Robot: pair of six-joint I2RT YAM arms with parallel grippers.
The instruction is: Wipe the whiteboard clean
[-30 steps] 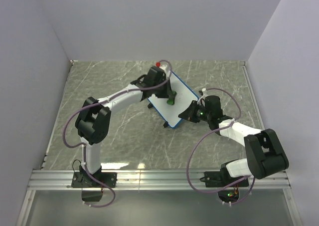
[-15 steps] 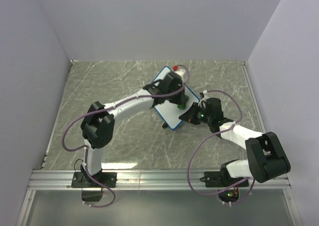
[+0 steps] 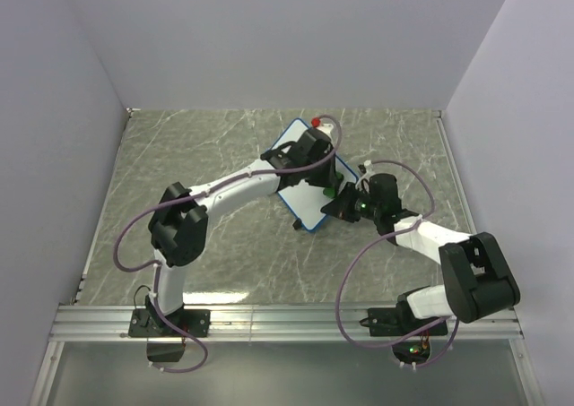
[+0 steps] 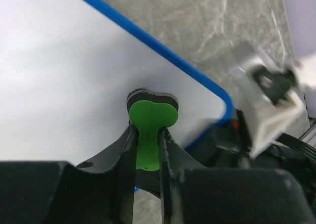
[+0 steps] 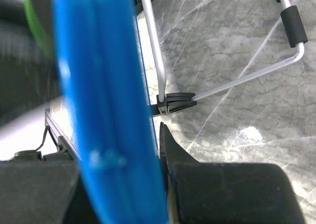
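From above, the left arm (image 3: 231, 184) and left tool (image 3: 329, 187) cover much of the whiteboard (image 3: 303, 211) and nearly all of the eraser (image 3: 331, 192), while in the right wrist view the board's blue edge is a close blur that hides one finger of the right tool (image 3: 339, 209).

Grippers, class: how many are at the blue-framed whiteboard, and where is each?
2. The left gripper presses a green eraser against the blue-framed whiteboard near a corner; the right gripper clamps the edge on its own side. None seem hidden.
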